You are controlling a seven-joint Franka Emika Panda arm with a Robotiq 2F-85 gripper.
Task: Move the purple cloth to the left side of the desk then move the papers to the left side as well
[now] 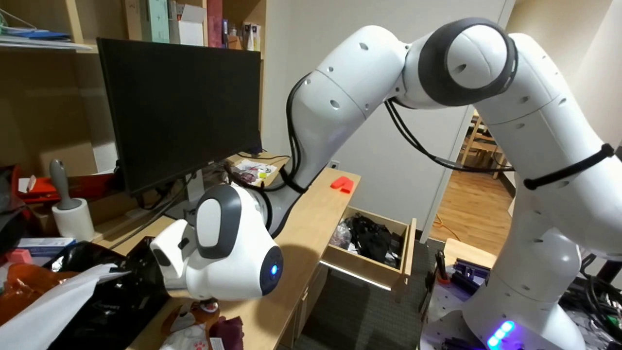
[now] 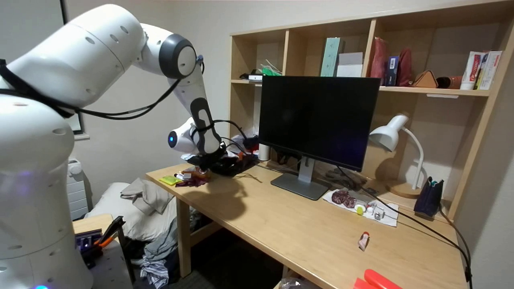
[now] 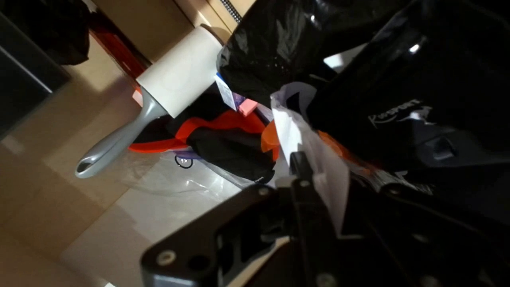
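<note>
Since the white papers (image 1: 60, 308) show as thin sheets with a curled edge, they should, in judgement, prove light, limp and easily creased. They are found over the left end of the desk (image 2: 273, 216), as one faces the monitor (image 2: 319, 120), slanting above or upon a black bag (image 1: 116, 301); contact with it could not be established. Condition of the gripper (image 3: 320, 175): jaws together with no appreciable gap, an edge of paper apparently nipped between them. Number of sheets caught: not ascertainable. Smooth sheets may slide apart or tear at one small pinch; a deeper hold across the gathered edge, taking all layers, is advised. The purple cloth (image 1: 229, 332) lies near the desk's front left corner, beside a bear-faced item (image 1: 188, 335). Being soft and nearly weightless by appearance, it would tolerate a pinch at any raised fold. Cloth stage judged complete; papers stage judged near its close.
</note>
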